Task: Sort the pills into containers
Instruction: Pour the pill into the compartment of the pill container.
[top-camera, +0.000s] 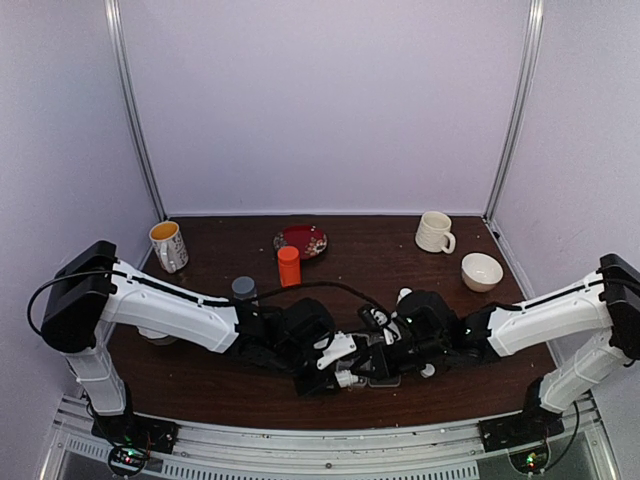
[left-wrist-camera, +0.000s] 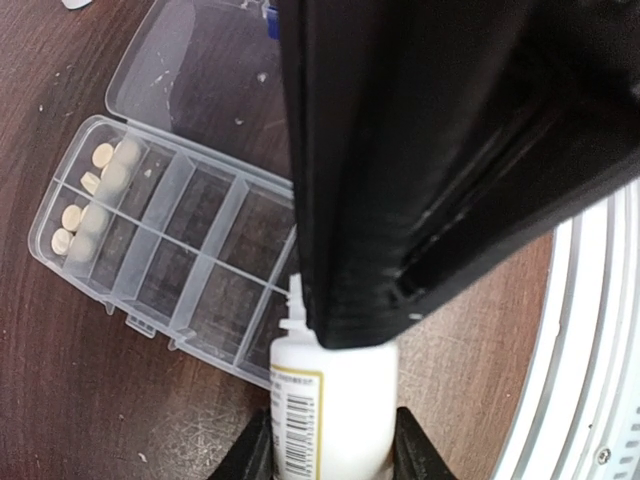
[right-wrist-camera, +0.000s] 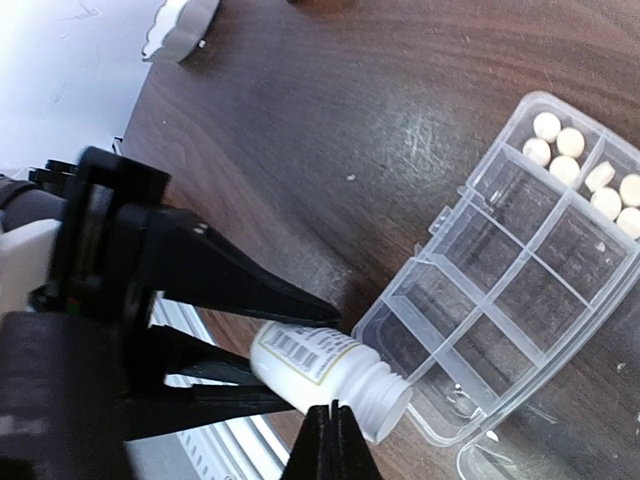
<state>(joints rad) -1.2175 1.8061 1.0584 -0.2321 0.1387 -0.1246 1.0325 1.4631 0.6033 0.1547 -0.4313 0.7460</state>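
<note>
From where I stood, the left gripper (left-wrist-camera: 332, 450) was partly open, its two fingers clamped on the body of a small white bottle (left-wrist-camera: 335, 400) with a barcode label. The uncapped bottle was tipped over, its open neck at the near edge of the clear organiser box (left-wrist-camera: 215, 205), which lay on the dark table (left-wrist-camera: 90, 400) with its lid (left-wrist-camera: 190, 60) folded back. The pills (left-wrist-camera: 103, 155), cream tablets, lay in the two compartments at the box's opposite end, well apart from both grippers. The right gripper (right-wrist-camera: 330, 430) was fully closed and gripped nothing, its tips just beside the bottle's neck; I couldn't tell whether they touched it.
</note>
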